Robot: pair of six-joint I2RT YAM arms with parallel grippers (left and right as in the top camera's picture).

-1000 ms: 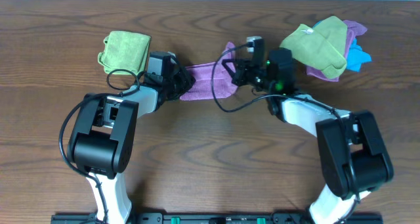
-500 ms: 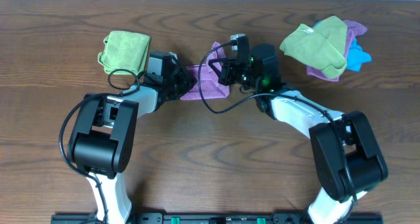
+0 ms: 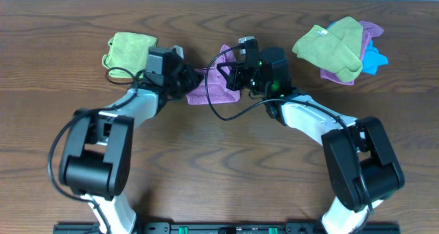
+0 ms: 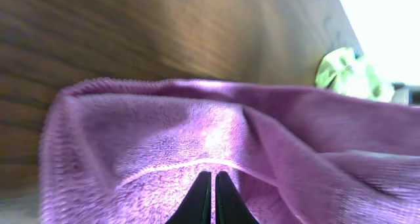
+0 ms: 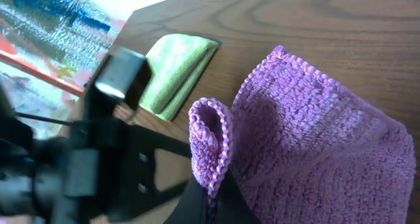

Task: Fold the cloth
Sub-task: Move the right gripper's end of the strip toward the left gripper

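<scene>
Both grippers shut: left fingers empty above the cloth, right fingers on a rolled corner. Carried leftward within the last second, so bunched narrower on the tabletop; probably fold half closed. Visible only overhead: the whole outline; only from the right wrist, the pinch.

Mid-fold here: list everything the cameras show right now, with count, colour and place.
lilac-purple microfibre towel: one, lilac, middle of the table towards the far edge, bunched, held by the right gripper
folded lime-green microfibre cloth: one, lime green, far left
loose lime-green cloth: one, lime green, far right, on top of a pile
crumpled purple cloth: one, purple, under that green cloth
blue cloth: one, bright blue, right edge of the pile
wooden table: one, dark brown
left gripper: one, black, jaws shut on nothing, above the towel
right gripper: one, black, jaws shut on a rolled towel edge
</scene>
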